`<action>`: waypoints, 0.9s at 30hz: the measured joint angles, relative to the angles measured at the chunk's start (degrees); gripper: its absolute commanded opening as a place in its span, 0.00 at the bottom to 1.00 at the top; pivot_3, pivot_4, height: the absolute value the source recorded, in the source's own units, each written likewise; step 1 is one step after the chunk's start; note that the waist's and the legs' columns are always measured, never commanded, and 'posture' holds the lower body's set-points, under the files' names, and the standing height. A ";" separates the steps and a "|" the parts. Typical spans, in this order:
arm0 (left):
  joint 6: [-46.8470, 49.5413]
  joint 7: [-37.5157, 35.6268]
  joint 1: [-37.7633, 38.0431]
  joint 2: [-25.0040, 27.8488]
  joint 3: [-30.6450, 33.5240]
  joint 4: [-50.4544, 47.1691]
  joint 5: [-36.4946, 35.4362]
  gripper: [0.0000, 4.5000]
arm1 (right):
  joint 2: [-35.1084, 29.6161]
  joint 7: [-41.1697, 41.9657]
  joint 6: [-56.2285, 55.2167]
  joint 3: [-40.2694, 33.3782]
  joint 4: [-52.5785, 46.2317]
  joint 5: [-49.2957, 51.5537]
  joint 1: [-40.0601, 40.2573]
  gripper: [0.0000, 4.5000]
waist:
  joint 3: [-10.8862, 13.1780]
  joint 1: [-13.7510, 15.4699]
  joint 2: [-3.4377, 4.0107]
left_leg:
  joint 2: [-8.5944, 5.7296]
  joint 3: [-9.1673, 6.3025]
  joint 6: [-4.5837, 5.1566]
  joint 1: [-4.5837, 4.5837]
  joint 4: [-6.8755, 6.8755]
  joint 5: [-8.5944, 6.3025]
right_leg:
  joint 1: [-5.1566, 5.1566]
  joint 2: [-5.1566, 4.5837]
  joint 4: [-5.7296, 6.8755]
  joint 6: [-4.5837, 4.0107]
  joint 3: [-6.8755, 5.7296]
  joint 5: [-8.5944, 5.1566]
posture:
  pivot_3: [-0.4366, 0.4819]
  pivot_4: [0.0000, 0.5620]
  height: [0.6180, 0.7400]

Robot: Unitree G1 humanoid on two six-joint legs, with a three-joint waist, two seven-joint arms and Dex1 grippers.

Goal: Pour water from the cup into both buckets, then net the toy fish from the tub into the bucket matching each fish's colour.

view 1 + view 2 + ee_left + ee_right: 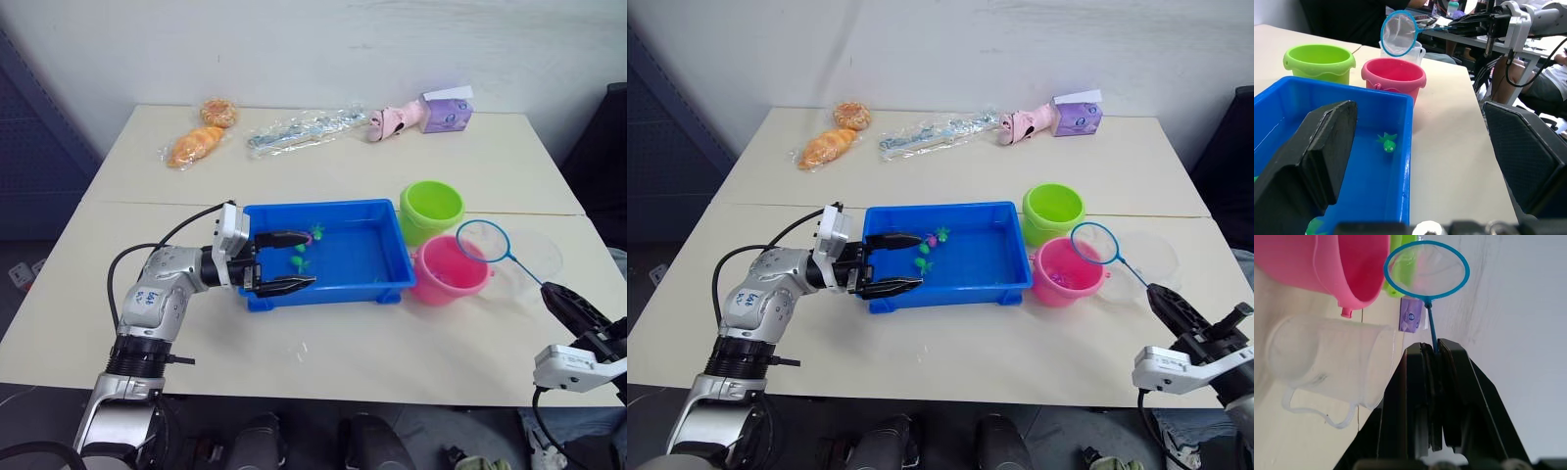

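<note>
Netting is in hand: right pincer (563, 299) clamps the net (483, 242) above the pink bucket (448, 271); left pincer (294, 260), wide, hovers over the tub's left end. Next, dip toward the fish (299, 262).

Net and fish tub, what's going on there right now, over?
Right gripper shut on the net, hoop held above the pink bucket. Left gripper open, hovering over the tub's left end. Fish in tub. Nothing blocking.
</note>
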 measured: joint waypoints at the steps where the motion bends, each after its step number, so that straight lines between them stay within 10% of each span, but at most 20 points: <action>1: 0.00 -0.11 0.16 0.65 0.24 0.00 -0.01 0.98 | -0.04 3.58 2.35 1.87 -1.52 8.08 0.12 0.00 | 0.01 -0.15 -0.01 | 0.02 0.01 0.01 0.03 0.00 0.00 | 0.03 0.01 0.01 0.00 0.00 0.00 | 0.48 0.27 1.00; 11: -1.18 0.04 4.08 9.08 9.77 2.41 -0.64 0.98 | -6.92 20.65 35.12 14.81 -17.44 50.77 -12.63 0.00 | 0.03 -0.40 -0.04 | 0.12 -0.04 0.34 0.07 0.04 -0.19 | 0.01 -0.03 0.07 -0.02 -0.01 0.01 | 0.48 0.27 1.00; 19: -4.38 -0.33 7.40 14.94 14.31 6.42 0.16 0.98 | -6.72 21.48 62.89 35.89 -15.77 51.64 -40.96 0.00 | 0.07 0.17 -0.03 | 0.05 -0.24 0.40 -0.16 0.09 -0.22 | -0.12 -0.19 0.01 -0.08 -0.18 0.02 | 0.48 0.27 1.00; 27: -3.39 1.48 9.40 14.90 14.70 1.64 -0.02 0.98 | 0.12 21.54 66.96 47.66 -6.07 41.09 -52.07 0.00 | 0.07 -0.12 -0.03 | 0.01 -0.19 0.28 -0.96 0.31 -0.19 | -0.83 -0.20 0.32 -0.07 -0.23 0.03 | 0.48 0.27 1.00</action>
